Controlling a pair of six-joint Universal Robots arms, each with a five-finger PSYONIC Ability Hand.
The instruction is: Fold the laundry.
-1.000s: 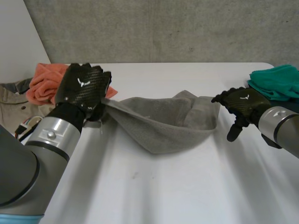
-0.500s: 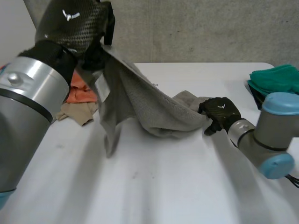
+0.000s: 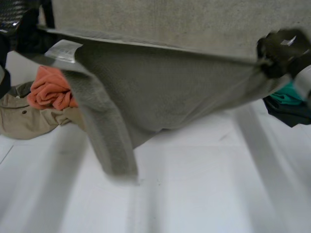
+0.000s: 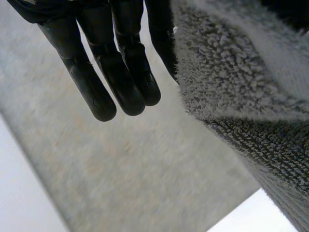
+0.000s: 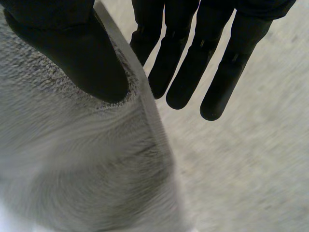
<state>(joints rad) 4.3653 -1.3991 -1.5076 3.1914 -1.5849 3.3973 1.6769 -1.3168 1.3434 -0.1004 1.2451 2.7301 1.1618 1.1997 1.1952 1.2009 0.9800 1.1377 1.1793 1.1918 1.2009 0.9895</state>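
Grey towel is hanging in the air above the white table, stretched between the robot's two black hands. The left hand is gripping one upper corner, right beside a white label sewn into the hem. The right hand is gripping the opposite corner, so the top edge is running taut from one hand to the other. The rest of the cloth is sagging below that edge, with one thick fold drooping down under the left-hand end.

In the left wrist view, the hand's straight fingers are lying alongside the terry pile, and the one nearest the cloth is pressing against its edge in a pinch. In the right wrist view, the thumb is clamping the towel's corner against the fingers behind it, while the other fingers are standing straight beside the hem.

An orange cloth is lying crumpled on a beige garment at the left side of the table. A teal cloth is sitting at the right side, just below the right hand. A concrete wall is rising behind the scene.
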